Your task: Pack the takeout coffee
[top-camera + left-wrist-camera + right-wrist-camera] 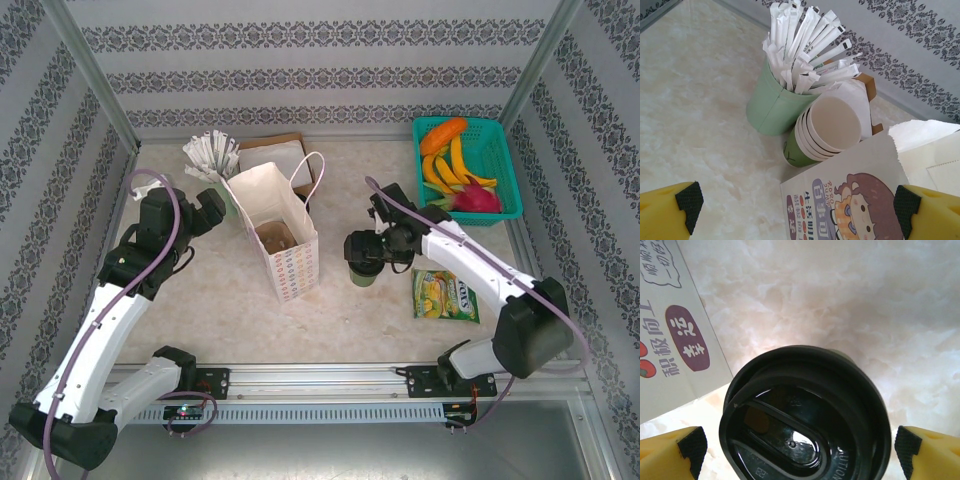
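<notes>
1. At the right gripper [800, 447]: spread wide, yellow fingers with black pads [692, 447] standing off either side of a round lid, a gap at each side, gripping nothing.
2. Between those pads: the takeout coffee [805, 415], a small dark olive-green paper cup under a round black plastic lid, glossy, with a raised rim, an oval recess and embossed lettering.
3. From above: upright on the pale marbled table [220, 300], just right of the tall white paper bag with cartoon print [285, 240], outside it.
4. At the left gripper [800, 210]: likewise wide open and empty, above the bag's printed side, facing a pale green cup of white wrapped sticks [771, 107] with a stack of cream paper cups [830, 125] just beside it.
5. Further right: a green-and-yellow sachet packet [445, 295] flat on the table, a teal plastic basket [497, 155] of fruit at the far corner.
</notes>
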You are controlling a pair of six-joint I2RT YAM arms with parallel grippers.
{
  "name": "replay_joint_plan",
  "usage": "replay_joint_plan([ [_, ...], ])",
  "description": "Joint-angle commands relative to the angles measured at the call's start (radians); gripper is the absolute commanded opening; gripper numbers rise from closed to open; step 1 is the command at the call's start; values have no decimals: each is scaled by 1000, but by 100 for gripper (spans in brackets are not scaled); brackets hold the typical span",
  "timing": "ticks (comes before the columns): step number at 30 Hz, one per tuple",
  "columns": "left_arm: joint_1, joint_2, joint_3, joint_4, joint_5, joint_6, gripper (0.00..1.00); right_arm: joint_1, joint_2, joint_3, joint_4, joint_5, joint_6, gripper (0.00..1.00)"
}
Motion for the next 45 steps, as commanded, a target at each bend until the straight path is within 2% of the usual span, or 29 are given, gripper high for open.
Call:
replay_joint_plan([
  [1,14,-11,-18,47,-7,16,100,10,44,68,-130,-17,70,98],
  [15,13,-31,-62,80,-13,71,100,64,188,217,-278,78,67,98],
  [25,13,-34,-73,76,-17,84,100,90,239,259,-312,132,79,98],
  [37,13,-52,-85,52,-52,64,100,94,272,255,-313,118,78,98],
  [45,14,-66,-105,58,-40,63,100,92,316,327,-412,140,33,98],
])
